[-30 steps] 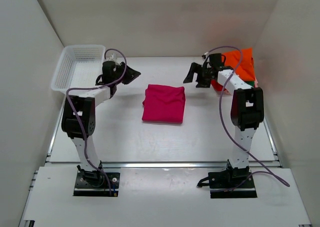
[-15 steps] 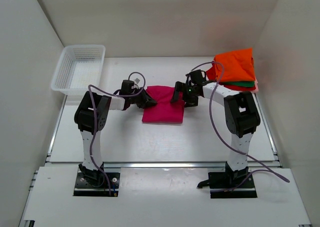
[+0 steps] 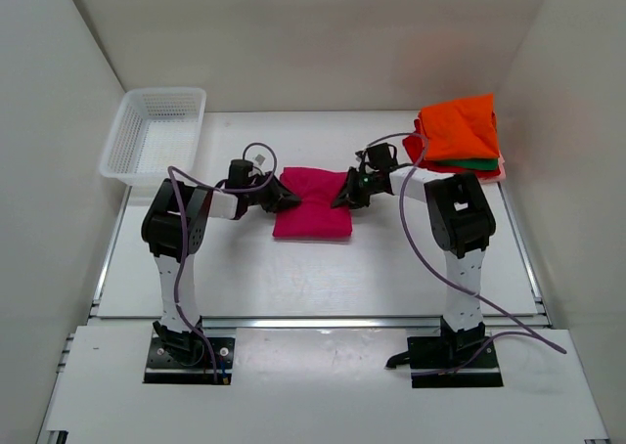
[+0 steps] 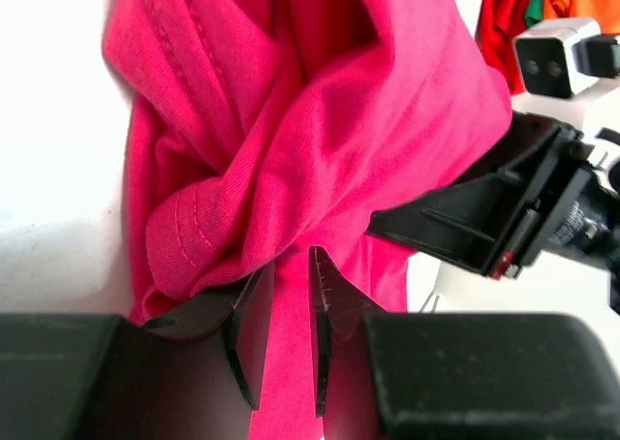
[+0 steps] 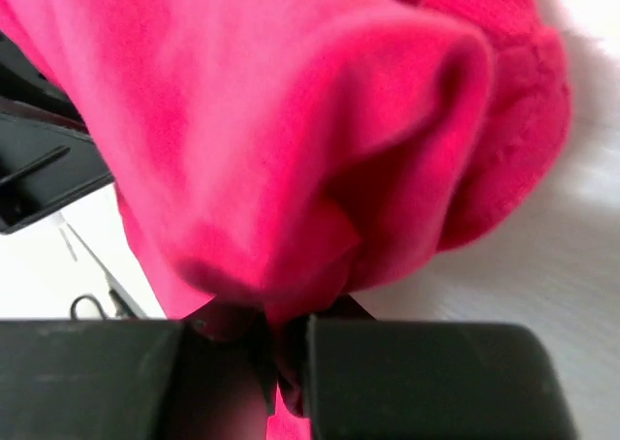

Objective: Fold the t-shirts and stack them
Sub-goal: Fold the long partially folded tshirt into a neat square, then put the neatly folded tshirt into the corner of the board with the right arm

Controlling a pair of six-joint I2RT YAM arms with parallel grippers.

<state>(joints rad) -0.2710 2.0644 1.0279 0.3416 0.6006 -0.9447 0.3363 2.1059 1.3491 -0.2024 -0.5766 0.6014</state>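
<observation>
Folded magenta t-shirt at centre of table. On its opposite edges: left gripper, part open; right gripper, pinched tight. Probable step: transfer to orange-topped stack. Next move calls for right gripper to drag the shirt on the table.

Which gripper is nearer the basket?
Left. The left gripper is part open at the pink shirt's edge nearest the basket; the right gripper holds the opposite edge, farther away.

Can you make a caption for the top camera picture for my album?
Right tool pinches the magenta-pink t-shirt while left tool rests part open at its other side.
</observation>
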